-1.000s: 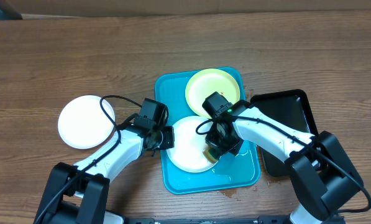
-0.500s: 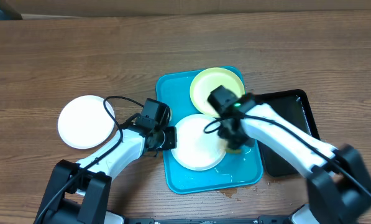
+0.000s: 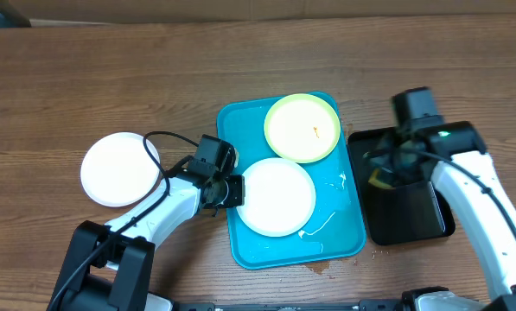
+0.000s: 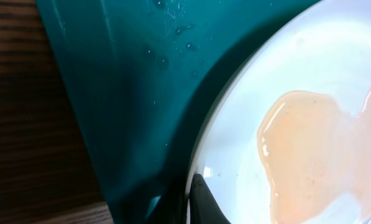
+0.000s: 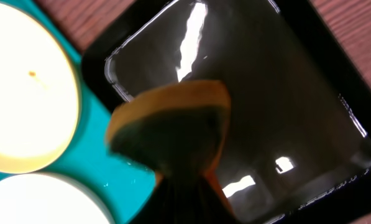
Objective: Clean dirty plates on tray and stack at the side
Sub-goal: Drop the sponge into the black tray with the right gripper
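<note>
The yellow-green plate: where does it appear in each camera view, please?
Overhead: the yellow-green plate sits upper centre, on the blue tray.
Left wrist: not in it; only the white plate shows.
Right wrist: at the left edge.
Shared landmark: the blue tray, in all three.

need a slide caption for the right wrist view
Right claw holds a yellow sponge over the black tray, beside the blue tray.

Light: bright and even from overhead, with soft shadows beside the arms on the table (image 3: 240,60).
Glare: white patches on the black tray (image 5: 284,93); wet streaks shine on the blue tray (image 3: 344,242).
Blur: right arm (image 3: 474,181) and sponge (image 5: 173,124) smeared, soft-edged.
Washed out: pale green plate (image 5: 23,93), left.
Left wrist view: dark shadow along the white plate (image 4: 309,62) rim.
</note>
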`<state>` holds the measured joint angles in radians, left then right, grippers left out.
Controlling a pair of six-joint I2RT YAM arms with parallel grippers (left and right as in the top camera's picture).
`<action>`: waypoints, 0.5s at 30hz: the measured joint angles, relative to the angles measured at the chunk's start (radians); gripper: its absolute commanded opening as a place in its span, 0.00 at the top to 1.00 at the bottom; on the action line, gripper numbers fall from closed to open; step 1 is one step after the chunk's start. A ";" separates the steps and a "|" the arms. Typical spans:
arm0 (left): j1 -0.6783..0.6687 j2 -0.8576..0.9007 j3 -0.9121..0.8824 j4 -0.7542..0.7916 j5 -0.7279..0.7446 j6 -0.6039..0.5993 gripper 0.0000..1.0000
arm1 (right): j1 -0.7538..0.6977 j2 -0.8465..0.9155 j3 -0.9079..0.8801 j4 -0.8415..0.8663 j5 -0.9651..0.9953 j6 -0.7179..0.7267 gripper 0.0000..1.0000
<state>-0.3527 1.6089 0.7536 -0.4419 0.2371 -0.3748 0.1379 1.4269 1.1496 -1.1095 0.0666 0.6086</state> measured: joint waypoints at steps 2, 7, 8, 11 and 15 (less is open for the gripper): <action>0.001 0.008 0.024 -0.053 -0.002 0.017 0.96 | -0.044 0.000 -0.048 0.052 -0.035 -0.028 0.82; 0.000 0.034 0.101 -0.214 -0.037 0.056 0.96 | -0.082 0.025 -0.229 0.195 -0.103 -0.062 0.87; -0.001 0.039 0.119 -0.243 -0.043 0.066 0.96 | -0.085 0.033 -0.256 0.208 -0.109 -0.064 0.85; -0.001 0.046 0.172 -0.324 -0.072 0.091 0.96 | -0.095 0.046 -0.289 0.209 -0.121 -0.072 0.76; 0.000 0.045 0.241 -0.407 -0.116 0.106 0.96 | -0.099 0.013 -0.278 0.196 -0.131 -0.096 0.60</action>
<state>-0.3527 1.6543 0.9947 -0.8490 0.1211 -0.2687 0.0391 1.4403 0.8715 -0.9138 -0.0643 0.5125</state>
